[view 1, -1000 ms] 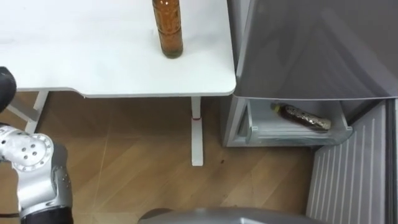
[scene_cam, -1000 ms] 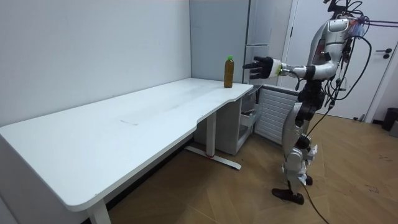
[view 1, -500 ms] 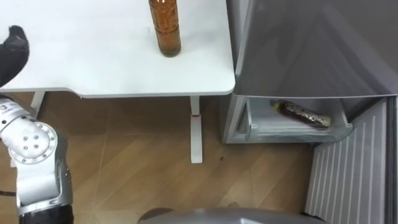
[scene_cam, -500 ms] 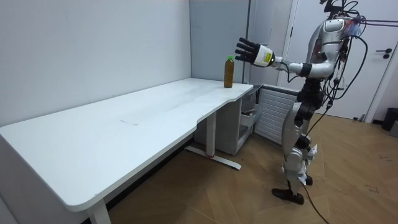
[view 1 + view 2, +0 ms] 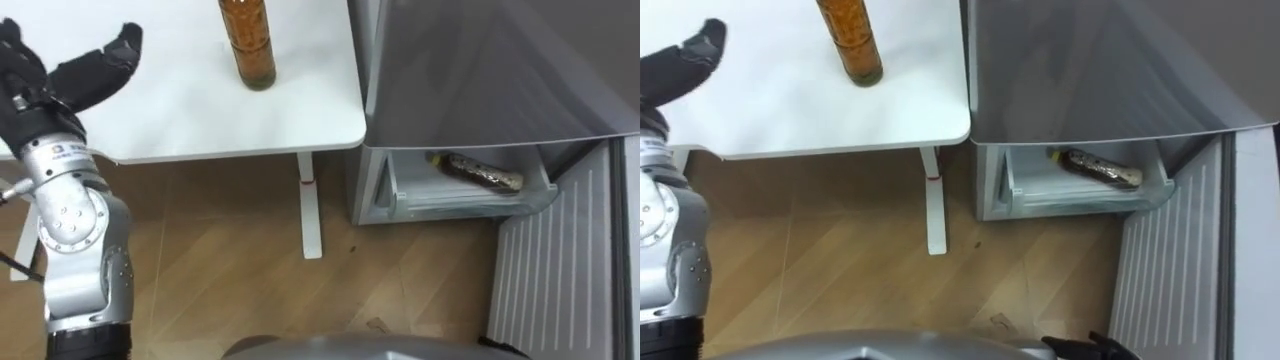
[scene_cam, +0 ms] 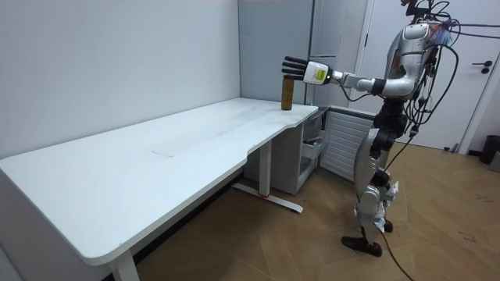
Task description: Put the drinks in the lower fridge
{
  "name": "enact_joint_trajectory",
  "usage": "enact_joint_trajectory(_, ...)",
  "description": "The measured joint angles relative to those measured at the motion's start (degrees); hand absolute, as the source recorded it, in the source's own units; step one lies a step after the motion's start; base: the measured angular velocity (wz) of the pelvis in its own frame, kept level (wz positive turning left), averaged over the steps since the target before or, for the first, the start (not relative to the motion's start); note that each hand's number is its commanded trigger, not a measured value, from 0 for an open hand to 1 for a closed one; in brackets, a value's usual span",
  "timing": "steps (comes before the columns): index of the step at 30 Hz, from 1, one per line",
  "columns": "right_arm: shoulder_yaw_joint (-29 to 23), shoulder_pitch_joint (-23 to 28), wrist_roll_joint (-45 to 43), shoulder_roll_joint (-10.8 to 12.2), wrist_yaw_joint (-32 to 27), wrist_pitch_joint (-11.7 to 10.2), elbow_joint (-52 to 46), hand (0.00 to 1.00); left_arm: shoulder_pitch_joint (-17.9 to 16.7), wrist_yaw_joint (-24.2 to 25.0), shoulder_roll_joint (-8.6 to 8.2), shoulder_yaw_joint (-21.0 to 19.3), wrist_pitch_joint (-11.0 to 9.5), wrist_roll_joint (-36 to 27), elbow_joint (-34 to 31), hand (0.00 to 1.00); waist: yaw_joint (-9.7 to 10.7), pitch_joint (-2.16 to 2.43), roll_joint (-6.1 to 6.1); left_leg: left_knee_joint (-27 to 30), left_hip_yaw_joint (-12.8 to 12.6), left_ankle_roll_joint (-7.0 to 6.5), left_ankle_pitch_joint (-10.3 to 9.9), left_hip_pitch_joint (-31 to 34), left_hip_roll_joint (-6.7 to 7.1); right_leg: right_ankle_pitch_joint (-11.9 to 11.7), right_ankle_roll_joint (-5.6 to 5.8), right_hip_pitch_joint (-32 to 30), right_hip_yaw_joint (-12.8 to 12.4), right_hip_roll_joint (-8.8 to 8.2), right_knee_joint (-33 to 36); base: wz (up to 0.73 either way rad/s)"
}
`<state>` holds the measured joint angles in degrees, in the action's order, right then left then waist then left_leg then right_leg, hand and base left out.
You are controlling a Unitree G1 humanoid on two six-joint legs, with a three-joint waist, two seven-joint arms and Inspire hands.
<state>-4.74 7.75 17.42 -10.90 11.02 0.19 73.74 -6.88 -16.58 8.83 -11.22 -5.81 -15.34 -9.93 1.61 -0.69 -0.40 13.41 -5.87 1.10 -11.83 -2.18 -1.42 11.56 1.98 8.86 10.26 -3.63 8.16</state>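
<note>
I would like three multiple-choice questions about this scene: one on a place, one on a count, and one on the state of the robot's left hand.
1. Where does the upright bottle stand?
A) on the white table, near its corner
B) on the floor
C) on a chair

2. How many bottles are there?
A) one
B) two
C) four

3. How is the left hand?
A) shut on a bottle
B) open, holding nothing
C) lying flat on the floor

Answers:
1 A: it stands on the table top.
2 B: a second bottle lies in the open lower fridge.
3 B: its fingers are spread above the table, apart from the upright bottle.
</note>
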Motion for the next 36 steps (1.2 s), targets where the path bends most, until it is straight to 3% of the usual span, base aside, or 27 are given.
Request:
enact_joint_trajectory(7, -1.45, 0.12, -0.20, -0.05, 1.17, 0.64, -0.44, 0.00, 0.56, 6.32, 0.02, 0.19, 1.74, -4.63, 0.09, 0.00, 0.23, 0.05, 0.08, -0.01, -0.41, -0.01, 0.00, 0.54, -0.11, -0.01, -0.02, -1.28, -0.72, 0.06, 0.64, -0.06)
enact_joint_trajectory(15, -1.58, 0.12, -0.22, -0.08, 1.06, 0.90, -0.85, 0.00, 0.77, 9.45, 0.03, 0.20, 3.38, -5.36, 2.35, 0.00, 1.07, 0.26, 0.46, -0.03, -0.49, -0.01, 0.01, 0.51, -0.14, -0.02, -0.03, -1.44, -0.70, 0.11, 0.73, 0.00)
enact_joint_trajectory(23, -2.24, -0.01, -0.79, -0.23, 0.63, 2.24, -0.97, 0.00, 3.05, 12.65, 0.08, 0.03, 6.28, -5.42, 8.14, 0.00, 1.15, 0.27, 0.66, 0.01, -1.96, 0.03, -0.06, -0.07, -0.58, -0.06, -0.09, -1.73, -2.07, 0.33, 1.31, -0.09)
enact_joint_trajectory(28, -3.60, 0.21, -3.34, -0.23, 0.59, 3.92, -2.42, 0.00, 7.59, 13.91, 1.08, -1.03, 9.60, -5.43, 13.04, 0.00, 1.40, 0.24, 0.59, -0.04, -2.32, 0.10, -0.15, -0.20, -0.91, -0.16, -0.27, -2.10, -2.45, 0.58, 1.67, -0.07)
enact_joint_trajectory(36, -4.38, 0.31, -4.69, -0.25, 0.71, 4.96, -2.72, 0.00, 9.14, 14.93, 1.08, -1.90, 10.68, -5.62, 13.68, 0.00, 1.91, 0.34, 0.43, -0.24, -3.55, 0.10, -0.15, -0.96, -1.03, -0.22, -0.34, -2.13, -3.98, 0.68, 1.68, -0.09)
